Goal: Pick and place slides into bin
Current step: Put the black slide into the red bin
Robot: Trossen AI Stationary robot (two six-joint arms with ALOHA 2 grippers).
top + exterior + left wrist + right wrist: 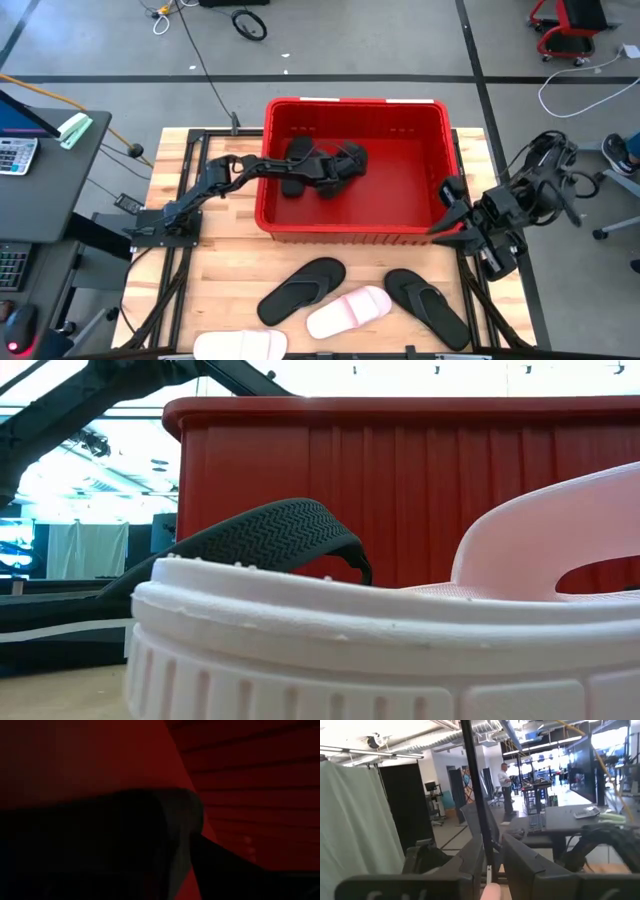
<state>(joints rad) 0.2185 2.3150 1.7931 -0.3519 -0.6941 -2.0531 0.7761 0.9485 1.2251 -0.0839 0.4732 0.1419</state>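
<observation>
The red bin (pixel 355 232) stands at the table's far middle. My left arm reaches into it from the left. My left gripper (pixel 340 165) is low over the bin floor beside a black slide (pixel 293 170); the dark shapes merge there. The left wrist view shows only a dark mass (pixel 125 845) against the red wall (pixel 250 780). My right gripper (pixel 450 195) waits outside the bin's right wall, open by a narrow gap (pixel 493 855) and empty. Two black slides (pixel 300 290) (pixel 425 305) and two pale slides (pixel 348 310) (pixel 240 345) lie flat on the near table.
In the low view a pale pink slide (pixel 350 640) fills the foreground, with a black slide (pixel 270 530) and the bin's wall (pixel 420 480) behind it. A desk with a keyboard (pixel 15 155) stands left of the table. A person (pixel 504 780) stands far off.
</observation>
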